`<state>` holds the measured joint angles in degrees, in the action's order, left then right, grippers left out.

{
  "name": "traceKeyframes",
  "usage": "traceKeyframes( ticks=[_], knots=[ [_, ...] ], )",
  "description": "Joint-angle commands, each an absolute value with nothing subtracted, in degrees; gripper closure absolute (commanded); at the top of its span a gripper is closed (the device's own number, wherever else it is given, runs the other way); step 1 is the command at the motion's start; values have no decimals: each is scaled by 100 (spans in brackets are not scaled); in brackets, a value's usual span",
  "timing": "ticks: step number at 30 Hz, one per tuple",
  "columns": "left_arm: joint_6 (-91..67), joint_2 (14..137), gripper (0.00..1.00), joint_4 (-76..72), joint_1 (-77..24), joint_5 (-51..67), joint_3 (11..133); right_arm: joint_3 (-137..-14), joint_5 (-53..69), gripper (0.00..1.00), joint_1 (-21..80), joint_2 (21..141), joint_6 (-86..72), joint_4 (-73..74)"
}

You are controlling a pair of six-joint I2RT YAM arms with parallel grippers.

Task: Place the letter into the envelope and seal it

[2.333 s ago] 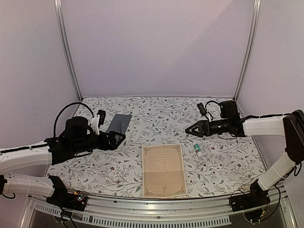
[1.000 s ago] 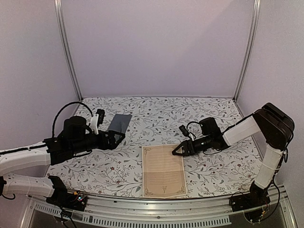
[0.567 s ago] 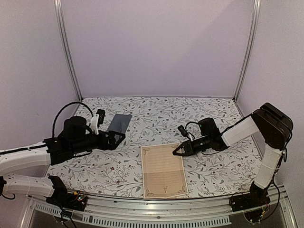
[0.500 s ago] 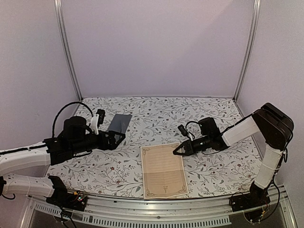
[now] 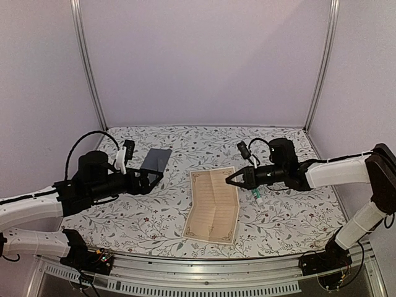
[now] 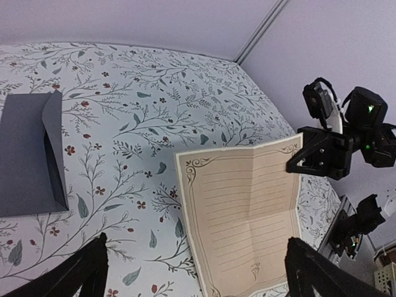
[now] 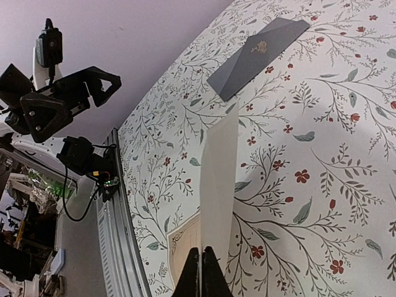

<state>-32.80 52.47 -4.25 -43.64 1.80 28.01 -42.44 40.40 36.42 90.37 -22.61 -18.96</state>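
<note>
Top external view is showing the letter (image 5: 213, 204) at lower centre of the frame. Its near edge is resting on the floral tablecloth (image 5: 124, 216) while its far edge is lifting off the cloth. The right gripper (image 5: 229, 180) is pinching the sheet's far right corner with its jaws closed tight on the paper. The sheet is tan and parchment-like, with a dark ornate border, ruled lines and fold creases crossing it. It is looking thin and very light, and it is bowing along those creases, so it will likely flop and swing from a corner hold. A pinch nearer the middle of a short edge, I am judging, would keep it flatter for sliding in. On the right wrist camera it is standing almost edge-on above the fingers. Just right of the pinch, a small teal-white tube (image 5: 257, 195) is lying on the cloth. At mid left the left gripper (image 5: 156, 177) is hovering with its jaws spread wide and holding nothing. Just beyond it, toward upper left, the envelope (image 5: 156, 159) is lying flat. It is slate-grey, matte, thin and narrower than the sheet, well apart from the letter, and probably light enough to skid on the cloth unless it is pinned.
</note>
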Motion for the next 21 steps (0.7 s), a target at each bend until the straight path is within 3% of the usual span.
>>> traceKeyframes(
  ticks=[1,12,21],
  knots=[
    [-3224,5143,0,-713,-4459,287,2678,-4258,3600,100,3817,8452,-2338,-1580],
    [-3238,5133,0,-1157,-4504,766,2567,-4662,1589,100,4348,6853,-3006,-1324],
    [-3346,5344,0,-1870,-4570,1286,2421,-4997,554,100,4753,6456,-3541,-1917]
  ],
)
